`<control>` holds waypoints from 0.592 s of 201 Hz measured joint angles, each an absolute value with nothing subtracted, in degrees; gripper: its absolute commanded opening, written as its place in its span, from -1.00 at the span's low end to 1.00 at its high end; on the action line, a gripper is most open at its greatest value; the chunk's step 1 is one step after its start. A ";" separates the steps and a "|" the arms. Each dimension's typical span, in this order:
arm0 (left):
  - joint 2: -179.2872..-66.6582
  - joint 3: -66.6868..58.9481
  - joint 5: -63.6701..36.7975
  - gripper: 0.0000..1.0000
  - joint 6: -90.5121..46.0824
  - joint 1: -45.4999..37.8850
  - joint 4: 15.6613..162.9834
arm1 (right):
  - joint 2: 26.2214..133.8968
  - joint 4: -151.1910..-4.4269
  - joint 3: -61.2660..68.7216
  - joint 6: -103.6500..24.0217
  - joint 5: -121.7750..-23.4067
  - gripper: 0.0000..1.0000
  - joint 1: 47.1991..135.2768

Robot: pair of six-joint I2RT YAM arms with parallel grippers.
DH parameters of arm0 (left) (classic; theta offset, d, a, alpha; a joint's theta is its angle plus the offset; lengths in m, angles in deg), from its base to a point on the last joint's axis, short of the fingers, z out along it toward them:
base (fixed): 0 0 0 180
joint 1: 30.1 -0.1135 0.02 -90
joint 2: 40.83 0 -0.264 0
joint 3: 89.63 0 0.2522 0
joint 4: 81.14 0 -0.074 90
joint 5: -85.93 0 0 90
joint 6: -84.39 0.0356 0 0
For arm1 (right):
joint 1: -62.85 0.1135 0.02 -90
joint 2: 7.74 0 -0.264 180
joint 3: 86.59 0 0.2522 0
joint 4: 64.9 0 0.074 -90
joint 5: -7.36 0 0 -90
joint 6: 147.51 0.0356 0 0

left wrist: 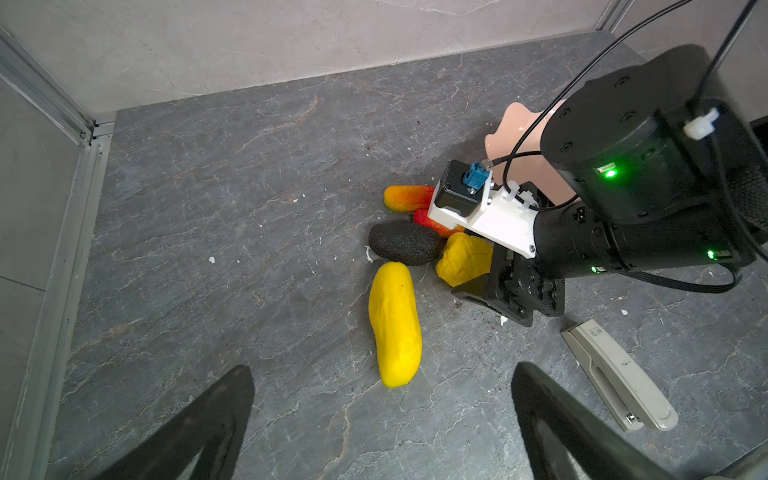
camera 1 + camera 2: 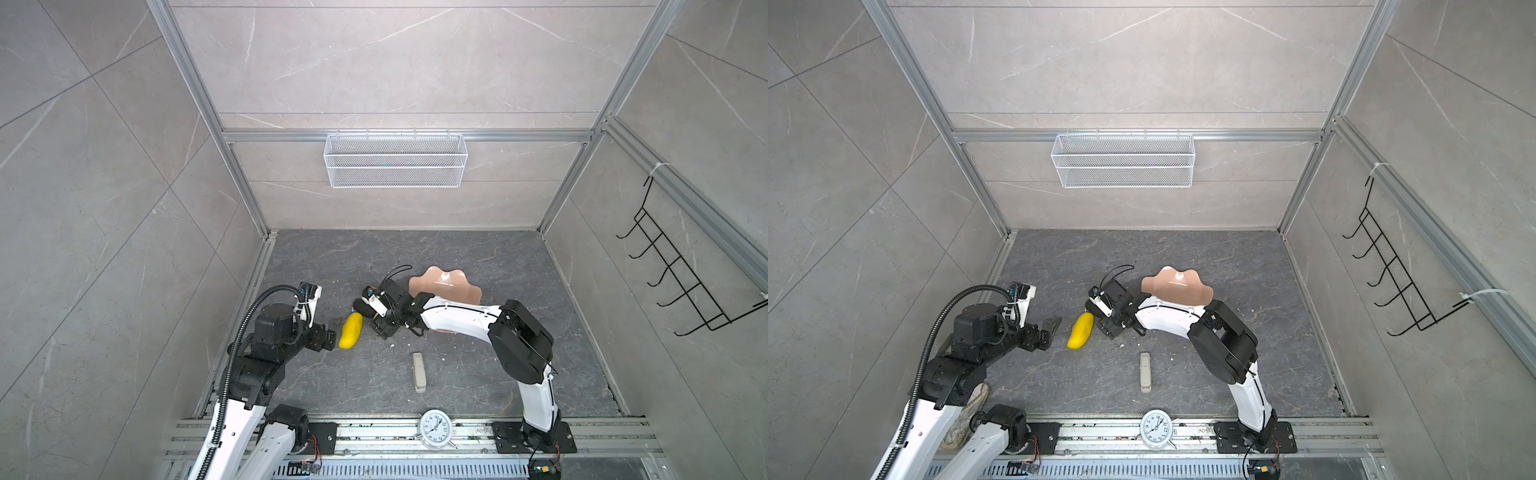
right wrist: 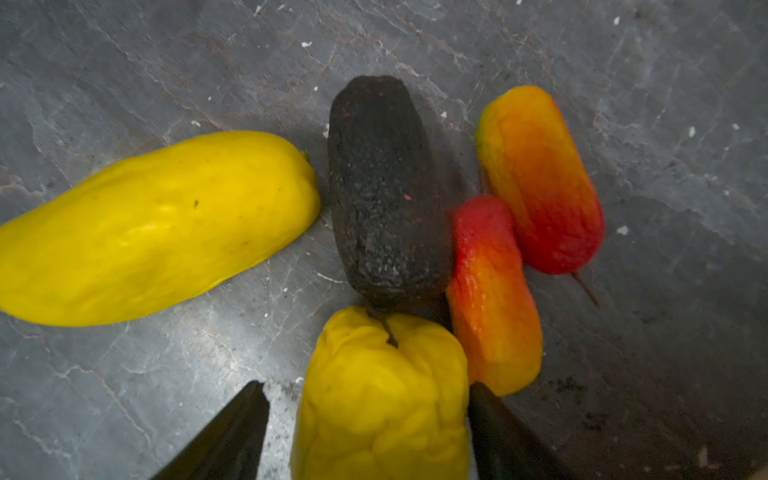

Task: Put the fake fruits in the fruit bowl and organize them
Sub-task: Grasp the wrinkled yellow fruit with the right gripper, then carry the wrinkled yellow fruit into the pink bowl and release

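A white alarm clock (image 2: 435,429) rests face-up on the front rail. The beige bar-shaped device (image 2: 419,372) lies on the grey slate tabletop (image 2: 478,249) just beyond the clock — a white mesh basket (image 2: 395,161) hangs on the wall far behind it, and a black wire hook rack (image 2: 681,266) hangs well off to its right.

Grey marbled desk (image 2: 332,386) bearing pink scalloped bowl (image 2: 444,282), beige bar-shaped device (image 2: 419,372), long yellow fruit (image 2: 350,331), ridged yellow fruit (image 1: 463,259), black oval fruit (image 1: 403,243), two red-orange fruits (image 3: 540,178).
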State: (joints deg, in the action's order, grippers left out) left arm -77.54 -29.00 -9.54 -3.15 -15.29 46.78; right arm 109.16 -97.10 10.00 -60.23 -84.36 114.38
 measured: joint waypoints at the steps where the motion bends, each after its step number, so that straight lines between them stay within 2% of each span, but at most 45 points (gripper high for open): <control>1: -77.54 -29.00 -9.52 1.00 -3.15 -15.29 46.78 | 109.16 -97.10 10.00 -60.23 -84.38 0.38 114.38; 37: -77.50 -29.00 -8.71 1.00 -3.15 -15.29 46.78 | 109.16 -97.31 10.02 -60.28 -84.34 0.00 114.38; 71: -77.10 -29.00 -8.64 1.00 -3.02 -15.29 46.78 | 109.16 -97.53 10.07 -60.10 -84.34 -0.24 114.38; 119: -76.90 -29.00 -8.60 1.00 -2.73 -15.29 46.78 | 104.92 -98.12 8.25 -60.10 -83.14 -0.30 114.38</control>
